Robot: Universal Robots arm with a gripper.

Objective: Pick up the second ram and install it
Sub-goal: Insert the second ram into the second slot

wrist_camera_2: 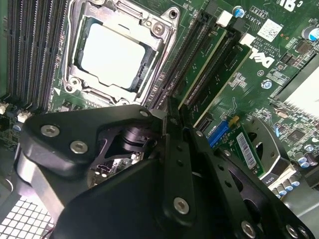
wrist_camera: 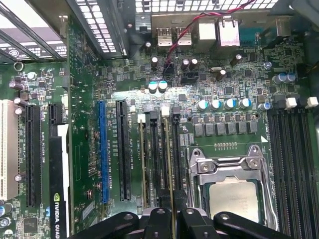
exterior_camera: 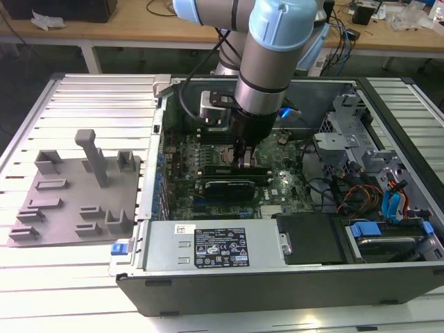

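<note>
- The gripper [exterior_camera: 245,157] sits low inside the computer case [exterior_camera: 208,295], beside the CPU socket [wrist_camera: 234,191].
- Its fingers [wrist_camera: 172,221] pinch the second ram [wrist_camera: 170,164], upright in its slot.

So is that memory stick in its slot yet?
In: the second ram stands on edge in a slot beside the CPU socket, gripper shut on it. Fully clicked home: cannot tell.

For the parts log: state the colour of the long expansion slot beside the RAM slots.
Blue slot, clearest in the first wrist view.
</note>
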